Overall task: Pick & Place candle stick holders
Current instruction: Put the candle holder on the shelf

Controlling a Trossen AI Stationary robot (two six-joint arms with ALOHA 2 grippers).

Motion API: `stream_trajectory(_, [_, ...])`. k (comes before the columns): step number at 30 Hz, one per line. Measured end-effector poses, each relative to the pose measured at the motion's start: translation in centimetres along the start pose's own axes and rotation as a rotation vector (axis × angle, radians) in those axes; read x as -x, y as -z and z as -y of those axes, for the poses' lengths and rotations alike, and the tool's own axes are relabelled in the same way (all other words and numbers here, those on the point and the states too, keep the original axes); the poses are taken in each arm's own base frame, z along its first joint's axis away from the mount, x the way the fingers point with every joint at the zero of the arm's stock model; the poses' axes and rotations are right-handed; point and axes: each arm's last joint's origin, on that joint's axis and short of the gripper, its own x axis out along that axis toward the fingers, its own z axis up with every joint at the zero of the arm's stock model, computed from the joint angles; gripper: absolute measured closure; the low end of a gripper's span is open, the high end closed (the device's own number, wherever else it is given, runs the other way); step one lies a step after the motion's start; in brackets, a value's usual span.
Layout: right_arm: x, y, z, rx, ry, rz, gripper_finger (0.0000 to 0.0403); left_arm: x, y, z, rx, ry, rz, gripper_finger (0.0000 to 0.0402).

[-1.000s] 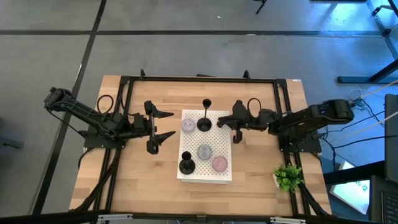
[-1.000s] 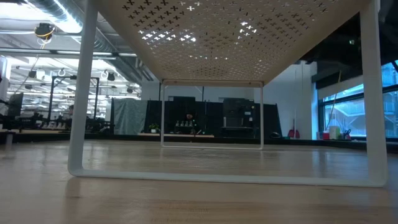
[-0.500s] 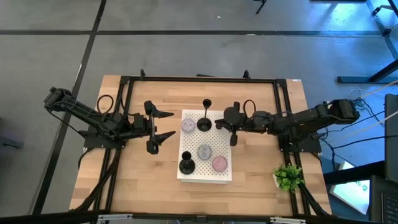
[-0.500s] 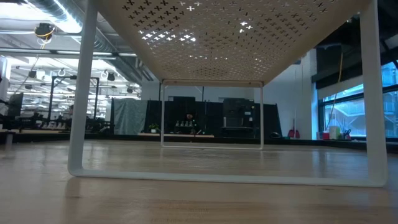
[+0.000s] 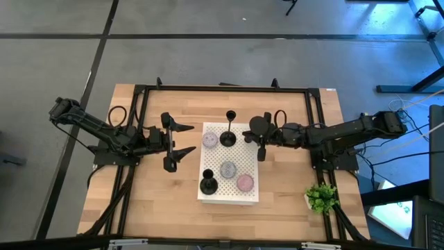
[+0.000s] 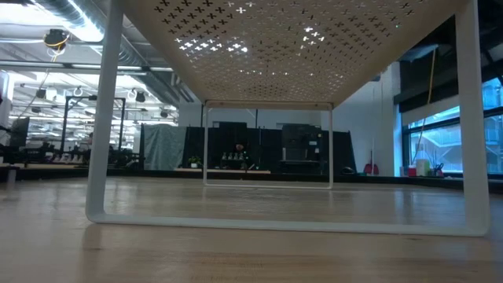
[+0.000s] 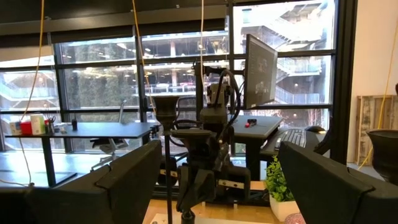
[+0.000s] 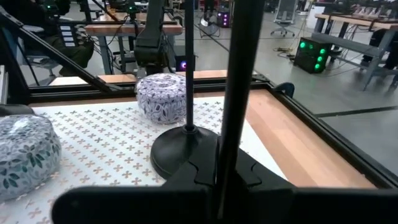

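The right gripper (image 5: 261, 141), pinched shut on a candle holder (image 5: 257, 128), has carried it in over the white tray's (image 5: 250, 194) right edge, ready to set down; the left gripper (image 5: 186, 139) waits open.

Even overhead light, bright backlit windows, near foreground blurred

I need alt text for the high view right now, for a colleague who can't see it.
Seen from above, the shut right gripper holds a black candle stick holder at the right edge of a white perforated tray. The open left gripper waits left of the tray.
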Motion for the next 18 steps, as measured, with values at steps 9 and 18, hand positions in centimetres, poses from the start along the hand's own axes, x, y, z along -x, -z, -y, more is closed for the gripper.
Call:
stream_trajectory(9, [0.00,0.03,-0.03,-0.024,-0.010,-0.003,0.0397,0.00,-0.01,0.00,0.001,0.000,0.001,0.0080])
stream_trajectory(18, [-0.06,-0.16,-0.06,-0.034,-0.011,-0.006,0.0397,0.00,-0.01,0.00,0.001,0.000,0.001,0.0080])
